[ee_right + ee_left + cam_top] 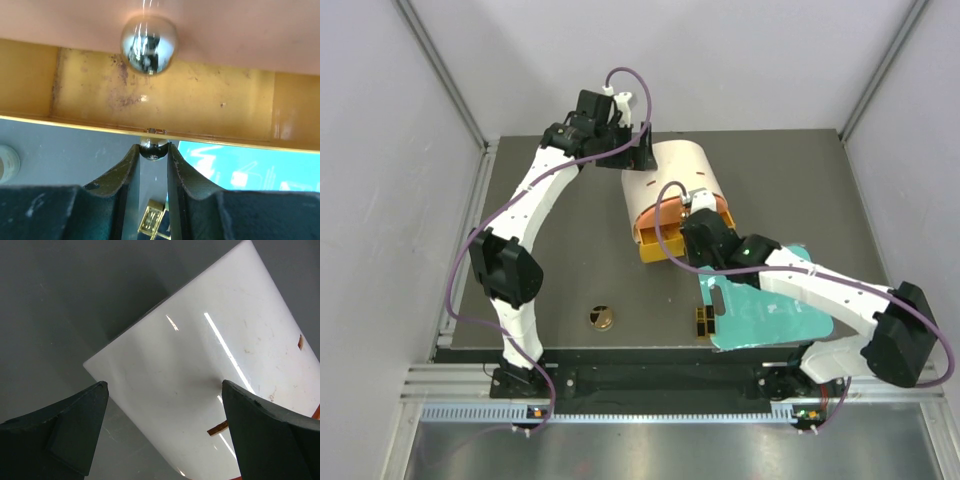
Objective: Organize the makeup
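A round gold-rimmed compact lies on the dark mat near the front. A small black-and-gold rectangular piece sits at the teal board's left edge, and shows below my right fingers. The cream-and-orange cylindrical box lies on its side with a yellow drawer pulled out. My right gripper is shut on that drawer's small chrome knob. My left gripper stands open over the box's white far end; I cannot tell whether it touches the box.
The flat teal board lies under the right arm at the front right. A second chrome knob sits on the orange front above the open drawer. Grey walls close in the mat at the left, right and back.
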Controlling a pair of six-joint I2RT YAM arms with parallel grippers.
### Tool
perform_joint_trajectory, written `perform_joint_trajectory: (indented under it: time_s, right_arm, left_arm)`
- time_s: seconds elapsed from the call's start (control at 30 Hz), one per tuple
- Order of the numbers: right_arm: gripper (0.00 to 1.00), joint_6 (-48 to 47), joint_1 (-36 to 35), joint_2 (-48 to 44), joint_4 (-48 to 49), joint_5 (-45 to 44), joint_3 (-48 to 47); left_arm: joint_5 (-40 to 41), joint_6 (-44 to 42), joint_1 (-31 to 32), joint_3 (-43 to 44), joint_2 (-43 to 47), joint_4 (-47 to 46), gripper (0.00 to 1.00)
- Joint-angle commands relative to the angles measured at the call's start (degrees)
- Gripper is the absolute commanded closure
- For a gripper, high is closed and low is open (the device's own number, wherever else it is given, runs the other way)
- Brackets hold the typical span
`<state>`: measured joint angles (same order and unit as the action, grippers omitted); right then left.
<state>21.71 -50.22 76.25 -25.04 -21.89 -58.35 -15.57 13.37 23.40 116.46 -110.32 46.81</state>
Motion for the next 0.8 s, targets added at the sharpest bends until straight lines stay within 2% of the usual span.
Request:
perform_joint_trajectory:
  time_s: [0.0,0.23,0.47,0.57,0.6,0.77]
  right_arm:
    - [1.00,1.9,-1.2,-4.9,-1.0,0.9,0.0]
    - [1.00,3.7,-4.1,-8.2,-3.7,2.9,2.1]
    - [0.99,5.6,-7.5,-8.7,-4.8,1.1,3.2]
    - [0.91,5.5,-7.5,-6.6,-5.2,0.4,1.8]
    - [0.86,5.6,-7.5,-5.8,-5.4,0.3,1.5]
    - [0.75,5.5,-7.6,-5.3,-5.2,0.8,1.0]
  left_arm:
    - [2.4,-1.7,0.4,-0.1,-2.9,4.9,0.01]
    - [2.7,-1.6,0.4,-0.1,-2.7,4.9,0.01]
    - [2.6,-1.4,0.4,-0.1,-2.9,4.7,0.01]
    - [2.7,-1.7,0.4,-0.2,-2.8,5.0,0.01]
    - [2.8,-1.7,0.4,-0.4,-2.8,5.0,0.01]
    - [3.3,-2.1,0.4,-0.5,-2.6,5.3,0.01]
